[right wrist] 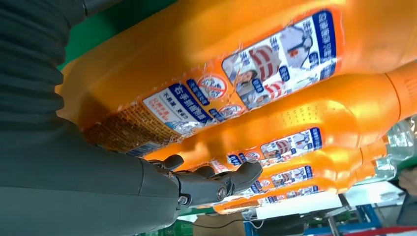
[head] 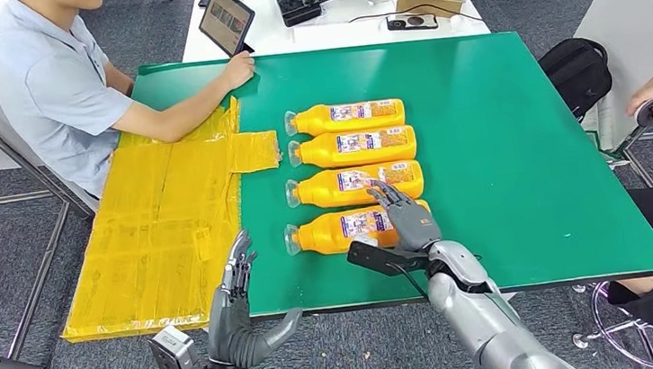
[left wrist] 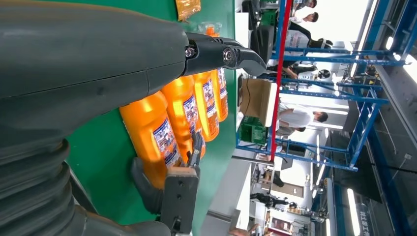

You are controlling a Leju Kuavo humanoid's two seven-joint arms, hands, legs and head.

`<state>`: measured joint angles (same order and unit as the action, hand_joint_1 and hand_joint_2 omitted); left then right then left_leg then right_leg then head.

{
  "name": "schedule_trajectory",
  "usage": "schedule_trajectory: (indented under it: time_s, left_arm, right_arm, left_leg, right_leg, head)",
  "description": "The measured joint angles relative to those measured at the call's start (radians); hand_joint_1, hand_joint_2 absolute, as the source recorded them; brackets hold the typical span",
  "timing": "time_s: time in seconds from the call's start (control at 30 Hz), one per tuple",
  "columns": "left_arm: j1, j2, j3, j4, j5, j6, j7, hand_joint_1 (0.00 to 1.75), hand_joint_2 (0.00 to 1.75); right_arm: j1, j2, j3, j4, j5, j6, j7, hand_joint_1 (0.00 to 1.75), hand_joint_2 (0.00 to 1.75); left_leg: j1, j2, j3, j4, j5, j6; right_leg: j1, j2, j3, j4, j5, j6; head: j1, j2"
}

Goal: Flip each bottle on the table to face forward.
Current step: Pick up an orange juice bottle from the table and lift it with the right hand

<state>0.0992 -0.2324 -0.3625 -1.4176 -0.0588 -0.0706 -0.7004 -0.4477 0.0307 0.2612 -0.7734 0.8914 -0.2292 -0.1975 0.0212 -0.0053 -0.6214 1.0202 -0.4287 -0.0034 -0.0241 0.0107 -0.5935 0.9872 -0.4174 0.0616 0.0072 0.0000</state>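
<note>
While the four bottles (head: 353, 173) lie sideways, caps pointing left, the right hand (head: 407, 217) rests on the nearest bottle (head: 345, 230), grasp unclear; the left hand (head: 235, 288) is released.

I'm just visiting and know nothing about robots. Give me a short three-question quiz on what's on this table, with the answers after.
1. How many orange bottles lie on the green table?
2. True or false: the bottles stand upright with their caps up.
3. Which hand is at the nearest bottle? A) left hand B) right hand C) the seated person's hand

Key
1. Four, lying in a row, clear caps towards the yellow taped sheet.
2. False: all four lie on their sides.
3. B. The right hand lies over the nearest bottle, fingers reaching to the next one; the left hand is raised at the table's near edge, holding nothing.
</note>
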Motion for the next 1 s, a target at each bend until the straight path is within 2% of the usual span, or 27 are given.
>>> schedule_trajectory:
  time_s: [0.3, 0.5, 0.53, 0.67, 0.73, 1.0]
  left_arm:
    - [0.0, -0.012, 0.005, 0.001, -0.012, -0.012, 0.0, 0.0, 1.75]
    - [0.0, -0.015, 0.012, 0.001, -0.018, -0.013, 0.0, 0.0, 1.75]
    - [0.0, -0.016, 0.013, 0.001, -0.02, -0.013, 0.0, 0.0, 1.75]
    - [0.0, -0.018, 0.017, 0.001, -0.03, -0.008, 0.001, 0.0, 1.75]
    - [0.0, -0.021, 0.019, 0.001, -0.036, -0.004, 0.003, 0.0, 1.75]
    - [-0.001, -0.022, 0.033, 0.001, -0.024, -0.012, 0.023, 0.0, 1.75]
  right_arm:
    - [-0.062, 0.0, 0.061, 0.052, 0.015, 0.092, 0.045, 0.0, 1.75]
    - [-0.083, 0.0, 0.088, 0.075, 0.022, 0.111, 0.058, 0.0, 1.75]
    - [-0.086, 0.0, 0.091, 0.078, 0.024, 0.114, 0.061, 0.09, 1.75]
    - [-0.102, 0.0, 0.117, 0.095, 0.033, 0.146, 0.082, 1.62, 1.75]
    - [-0.11, 0.0, 0.133, 0.102, 0.032, 0.165, 0.088, 1.75, 1.75]
    - [-0.123, -0.001, 0.165, 0.114, -0.008, 0.189, 0.066, 1.75, 1.75]
  left_leg:
    - [0.0, 0.0, 0.001, 0.0, 0.0, 0.0]
    - [0.0, 0.0, 0.002, 0.0, 0.0, 0.0]
    - [0.0, 0.0, 0.002, 0.0, 0.0, 0.0]
    - [0.0, 0.0, 0.002, 0.0, 0.0, 0.0]
    - [0.0, 0.0, 0.002, 0.0, 0.0, 0.0]
    - [0.0, 0.0, 0.004, 0.0, 0.0, 0.0]
  right_leg:
    - [0.0, 0.0, 0.001, 0.0, 0.0, 0.0]
    - [0.0, 0.0, 0.001, 0.0, 0.0, 0.0]
    - [0.0, 0.0, 0.001, 0.0, 0.0, 0.0]
    - [0.0, 0.0, 0.001, 0.0, 0.0, 0.0]
    - [0.0, 0.0, 0.002, 0.0, 0.0, 0.0]
    - [0.0, 0.0, 0.003, 0.0, 0.0, 0.0]
  head:
    - [0.0, 0.0]
    - [0.0, 0.0]
    - [0.0, 0.0]
    - [0.0, 0.0]
    - [0.0, 0.0]
    - [0.0, 0.0]
